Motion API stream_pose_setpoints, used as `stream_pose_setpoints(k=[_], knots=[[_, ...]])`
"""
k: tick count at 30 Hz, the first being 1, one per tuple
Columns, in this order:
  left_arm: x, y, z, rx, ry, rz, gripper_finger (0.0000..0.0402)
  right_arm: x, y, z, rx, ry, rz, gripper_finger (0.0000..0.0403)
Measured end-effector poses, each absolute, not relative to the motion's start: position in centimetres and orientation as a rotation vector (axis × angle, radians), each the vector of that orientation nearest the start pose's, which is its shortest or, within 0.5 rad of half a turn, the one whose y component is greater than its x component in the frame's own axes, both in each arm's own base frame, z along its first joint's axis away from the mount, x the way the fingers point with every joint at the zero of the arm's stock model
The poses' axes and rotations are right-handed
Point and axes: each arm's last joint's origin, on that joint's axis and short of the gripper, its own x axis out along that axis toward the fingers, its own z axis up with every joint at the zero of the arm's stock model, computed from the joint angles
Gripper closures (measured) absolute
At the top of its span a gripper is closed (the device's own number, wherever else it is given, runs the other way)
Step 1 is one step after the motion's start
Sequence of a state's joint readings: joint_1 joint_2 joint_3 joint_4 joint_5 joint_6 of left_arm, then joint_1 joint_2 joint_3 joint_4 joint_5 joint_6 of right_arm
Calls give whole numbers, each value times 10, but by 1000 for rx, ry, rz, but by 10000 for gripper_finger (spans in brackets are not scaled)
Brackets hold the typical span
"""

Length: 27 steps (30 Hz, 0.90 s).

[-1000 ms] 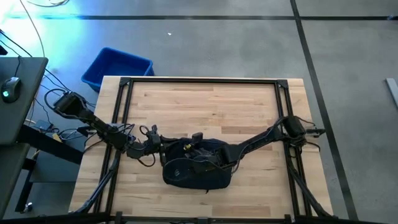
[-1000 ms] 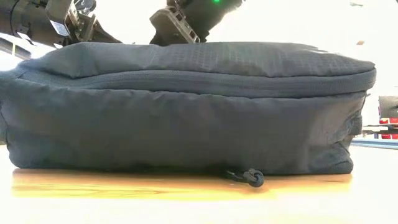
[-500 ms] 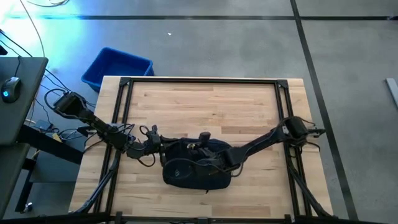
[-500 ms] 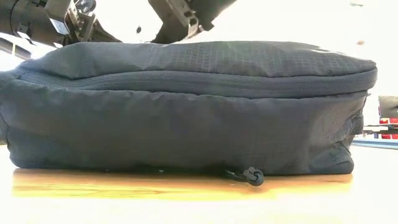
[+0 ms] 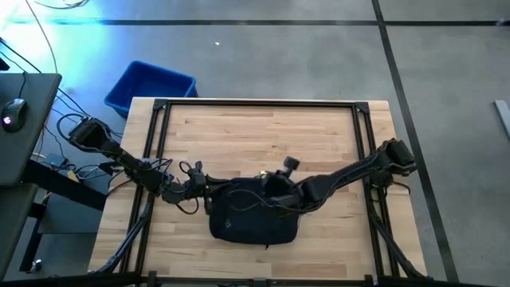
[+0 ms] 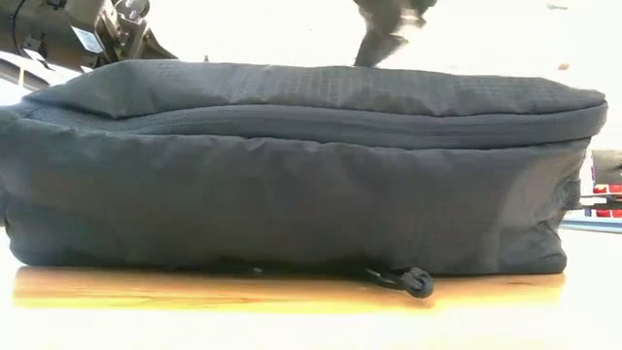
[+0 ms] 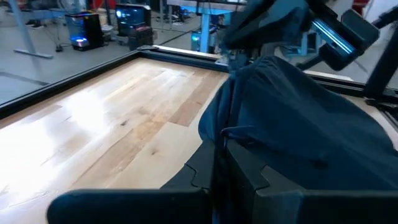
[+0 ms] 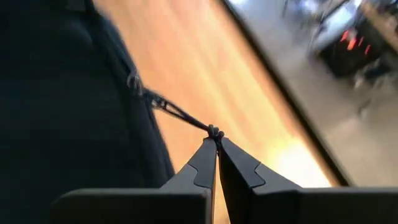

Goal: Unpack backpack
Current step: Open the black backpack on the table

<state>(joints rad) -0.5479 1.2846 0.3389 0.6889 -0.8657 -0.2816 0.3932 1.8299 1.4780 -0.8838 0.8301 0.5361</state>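
The dark navy backpack (image 5: 253,215) lies flat on the wooden table (image 5: 263,135), near its front edge, and fills the low view (image 6: 292,185). At the bag's left end my left gripper (image 5: 209,194) is shut on its cloth (image 7: 222,144). My right gripper (image 5: 269,185) is over the bag's far edge, shut on a thin zipper pull cord (image 8: 180,115). In the low view it is a blur above the bag (image 6: 387,31). My left gripper pinches a raised fold of the backpack's cloth at its left end (image 7: 231,132) between its two fingers. It comes in nearly level from the table's left; the bag's underside stays on the table. My right gripper pinches the knotted free end of the pull cord (image 8: 214,130) at its fingertips, slanting downward. The cord runs taut from the fingers back to the bag's zipper (image 8: 133,81).
A bright blue bin (image 5: 151,86) stands on the floor beyond the table's far left corner. Black frame rails (image 5: 255,104) run along the table's edges. A desk with a mouse (image 5: 9,121) is at the left. Bare wood lies behind the bag.
My right gripper has moved up and toward the table's far right, off the middle of the bag's top to its far edge, and has rolled as it went. The pull cord is drawn taut behind it. The bag has slid slightly toward the right.
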Motion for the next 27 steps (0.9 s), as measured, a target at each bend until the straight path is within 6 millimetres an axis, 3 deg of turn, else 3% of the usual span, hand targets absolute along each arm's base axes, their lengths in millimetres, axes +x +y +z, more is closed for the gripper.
stream_pose_setpoints(k=[8,13,19,27], knots=[[195,-92,163,-132,158,532,401,294,145,236,-161,1228,-619,402],[196,-91,162,-142,173,516,401,277,169,225,-192,1227,-568,402],[200,-101,171,-86,184,424,401,295,165,241,-281,973,-529,403],[197,-110,173,-19,201,361,401,333,112,286,-342,852,-251,370]])
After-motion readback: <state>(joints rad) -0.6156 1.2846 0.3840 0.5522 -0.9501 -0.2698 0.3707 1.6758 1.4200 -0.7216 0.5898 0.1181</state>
